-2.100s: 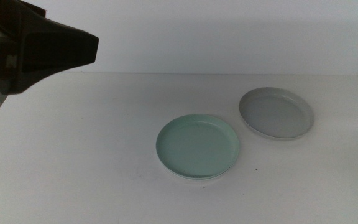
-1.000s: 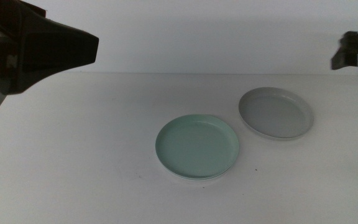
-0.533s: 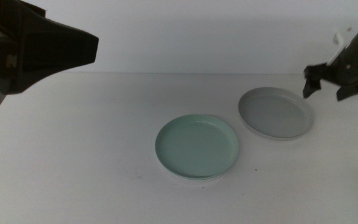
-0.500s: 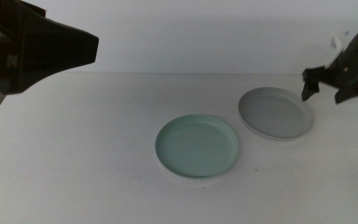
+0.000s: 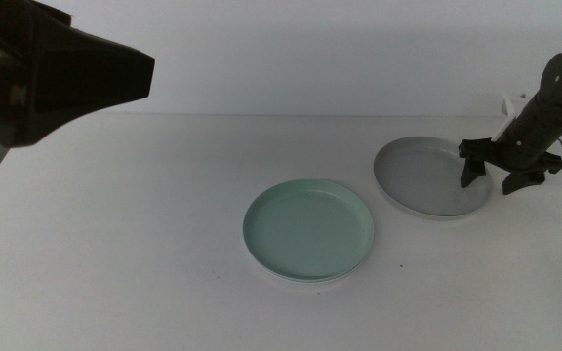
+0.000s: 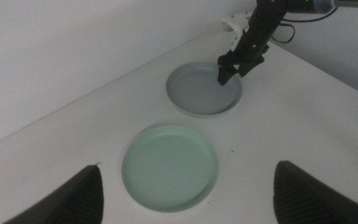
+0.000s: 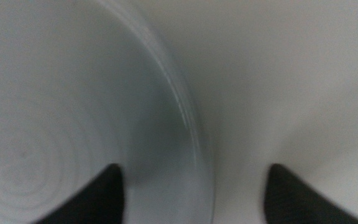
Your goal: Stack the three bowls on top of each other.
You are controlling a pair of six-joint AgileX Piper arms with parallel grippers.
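- On your far left in the middle view, the left arm point(image 5: 52, 83) sits high above the table point(image 5: 144, 224), well apart from every dish. Its wrist view shows the left gripper point(image 6: 185, 193) with jaws spread wide, gripping nothing, looking down on the dishes from above.
- Near the table's centre you have the mint green bowl point(image 5: 309, 230), lying flat and upright, untouched. In the left wrist view the same bowl point(image 6: 169, 167) sits between the two released jaws but far beneath them.
- Behind it and to the right, near but not touching, lies the grey bowl point(image 5: 430, 176), also flat on the table; from the left wrist it shows as point(image 6: 204, 88).
- At the grey bowl's right edge you see the right gripper point(image 5: 500, 175), lowered to rim level with jaws apart: one jaw stands inside the bowl, the other outside over the table. The right wrist view confirms it, though blurred: the grey rim point(image 7: 191, 130) runs between the two open jaws, nothing pinched.
- You can find only two dishes here; a white one is not visible to me.
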